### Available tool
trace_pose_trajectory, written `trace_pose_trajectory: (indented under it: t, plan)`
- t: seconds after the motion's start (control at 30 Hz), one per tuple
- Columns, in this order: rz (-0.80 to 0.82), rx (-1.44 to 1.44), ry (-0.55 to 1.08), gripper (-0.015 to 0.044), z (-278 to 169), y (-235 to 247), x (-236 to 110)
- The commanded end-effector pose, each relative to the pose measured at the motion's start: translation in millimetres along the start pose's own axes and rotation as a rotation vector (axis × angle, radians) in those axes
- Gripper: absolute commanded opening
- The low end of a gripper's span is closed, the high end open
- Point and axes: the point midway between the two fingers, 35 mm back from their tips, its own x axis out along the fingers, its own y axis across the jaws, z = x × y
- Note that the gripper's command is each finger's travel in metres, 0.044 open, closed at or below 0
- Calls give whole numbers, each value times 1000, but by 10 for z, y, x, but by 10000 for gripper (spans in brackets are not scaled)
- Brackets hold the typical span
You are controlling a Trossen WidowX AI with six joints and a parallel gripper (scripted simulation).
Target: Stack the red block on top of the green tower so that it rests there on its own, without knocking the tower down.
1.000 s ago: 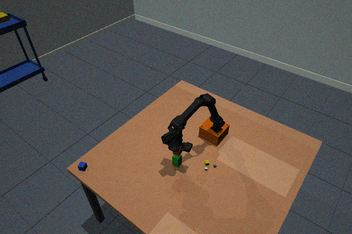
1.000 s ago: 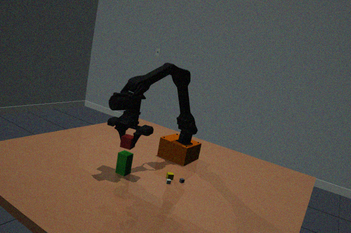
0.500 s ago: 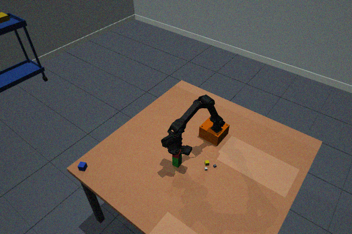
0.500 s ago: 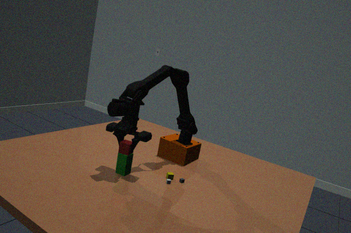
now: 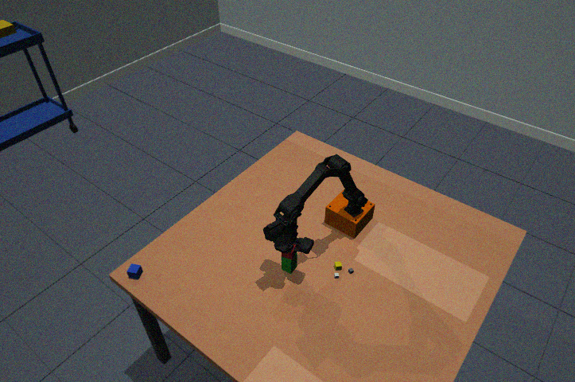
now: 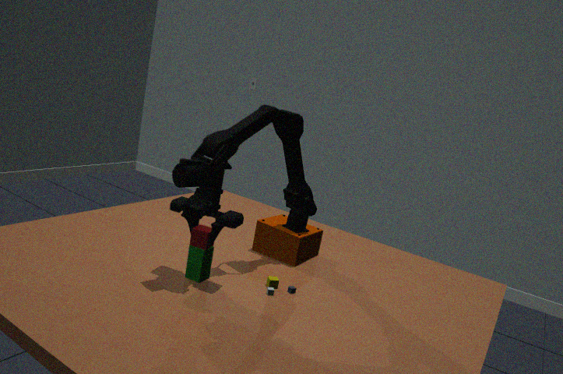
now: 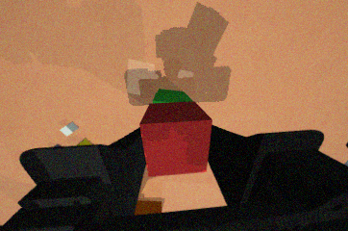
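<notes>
My gripper (image 5: 289,251) (image 6: 201,234) (image 7: 173,125) is shut on the red block (image 5: 289,255) (image 6: 200,236) (image 7: 176,141). The red block sits directly on top of the green tower (image 5: 289,264) (image 6: 198,263), which stands upright near the middle of the table (image 5: 432,324) (image 6: 70,246). In the wrist view only a sliver of the green tower (image 7: 170,96) shows beyond the red block. The fingers still flank the red block on both sides.
The arm's orange base (image 5: 348,215) (image 6: 286,240) stands behind and to the right of the tower. Three tiny cubes, yellow (image 5: 338,265) (image 6: 272,281), white (image 5: 336,274) and dark (image 5: 350,270), lie right of the tower. A blue cube (image 5: 134,270) sits at the table's left corner.
</notes>
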Motion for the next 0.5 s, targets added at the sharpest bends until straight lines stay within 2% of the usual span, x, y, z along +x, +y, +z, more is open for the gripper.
trace_pose_trajectory:
  t: [0.0, 0.47]
  plan:
    - [6, 3, 1, 0, -4, 11, 15]
    - [6, 3, 1, 0, -4, 11, 29]
